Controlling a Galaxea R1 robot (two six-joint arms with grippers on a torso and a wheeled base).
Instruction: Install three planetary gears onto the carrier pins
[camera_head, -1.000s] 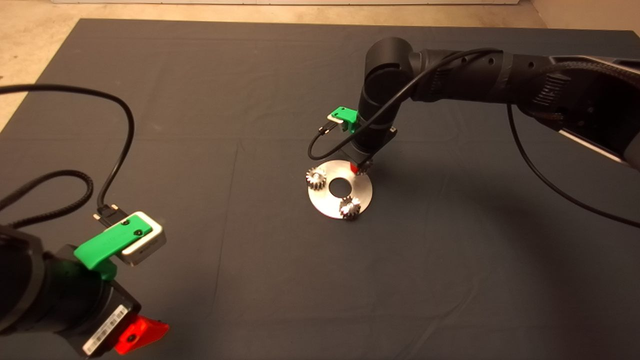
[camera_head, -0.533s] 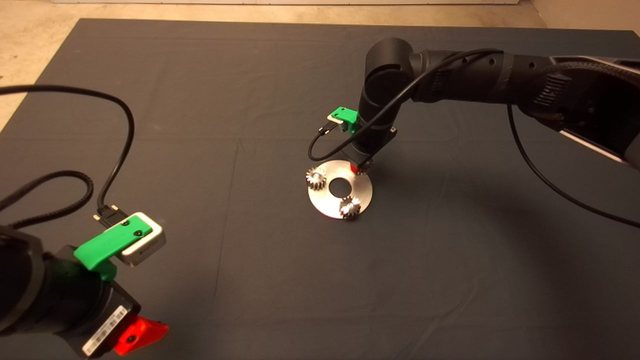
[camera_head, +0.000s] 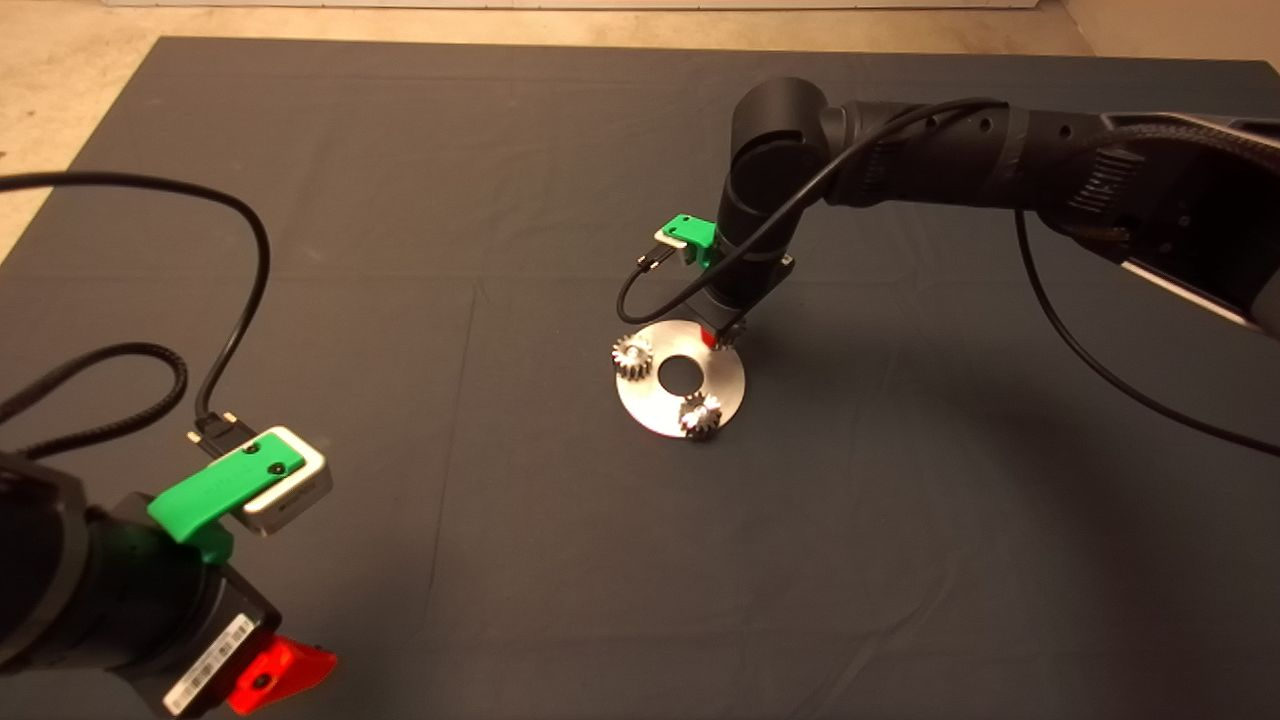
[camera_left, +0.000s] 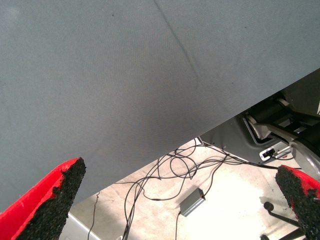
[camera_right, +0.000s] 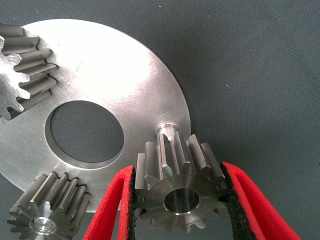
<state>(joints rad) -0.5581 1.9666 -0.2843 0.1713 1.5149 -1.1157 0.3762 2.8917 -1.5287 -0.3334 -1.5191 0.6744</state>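
Dim warm light, glaring disc (camera_head: 728, 378)

Overhead head view; close right-wrist view (shared disc (camera_head: 680, 380) (camera_right: 110, 90))

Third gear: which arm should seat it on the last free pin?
Right. The right gripper is shut on the third gear at the free pin on the disc. The left gripper waits open at the mat's near left edge.

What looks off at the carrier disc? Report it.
The third gear, clamped in the right end effector, sits over its pin but raised off the disc. The other two gears look seated.
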